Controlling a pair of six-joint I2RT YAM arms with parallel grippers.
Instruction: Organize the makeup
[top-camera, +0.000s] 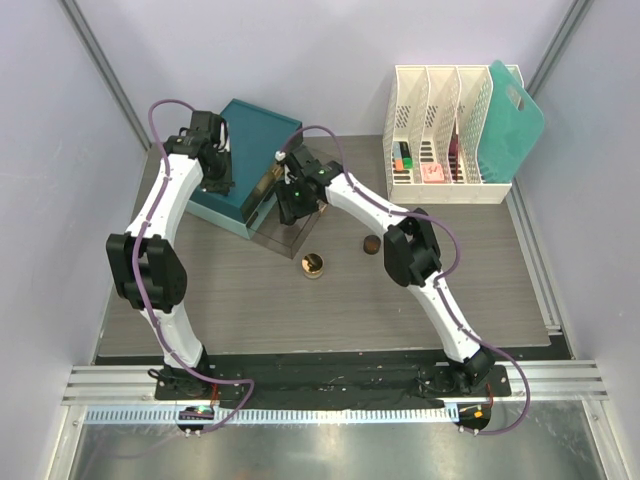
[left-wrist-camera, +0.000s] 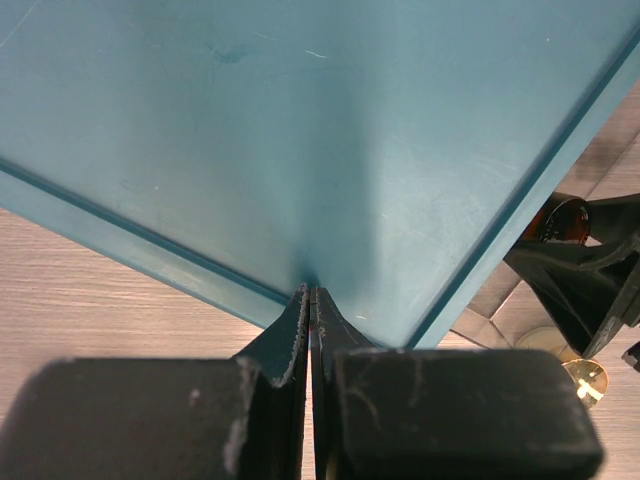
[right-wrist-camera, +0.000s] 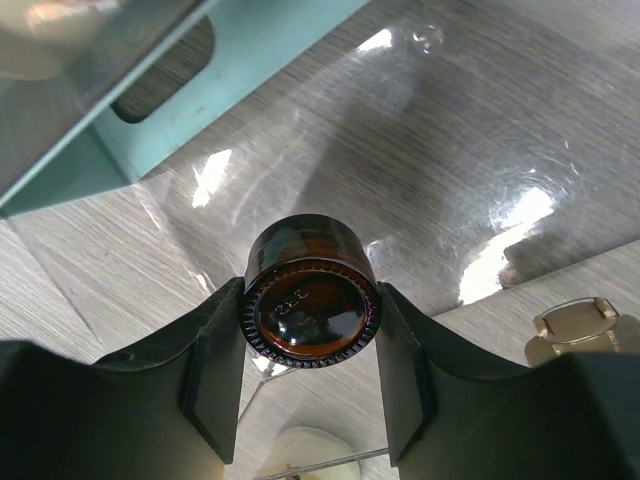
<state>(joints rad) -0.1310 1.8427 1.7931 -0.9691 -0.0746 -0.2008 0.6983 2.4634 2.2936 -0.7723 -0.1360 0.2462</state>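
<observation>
Evidently mid-stowing: grips one dark-brown jar (right-wrist-camera: 305, 245) by its sides in the right pincer (right-wrist-camera: 312, 312), low centre of the wrist view, in the clear drawer (right-wrist-camera: 480, 130) pulled from the teal box (top-camera: 255, 135). Has the left pincer (left-wrist-camera: 312, 297) shut on nothing, tips against that box, probably bracing it. Next calls for spreading the fingers without tipping the jar. Counting from the top view: one jar held; two more round items on the surface (top-camera: 450, 300) at centre, a gold-rimmed piece (top-camera: 313, 265) and a dark piece (top-camera: 371, 245); one white rack (top-camera: 440, 100) upper right, contents too small to count.
</observation>
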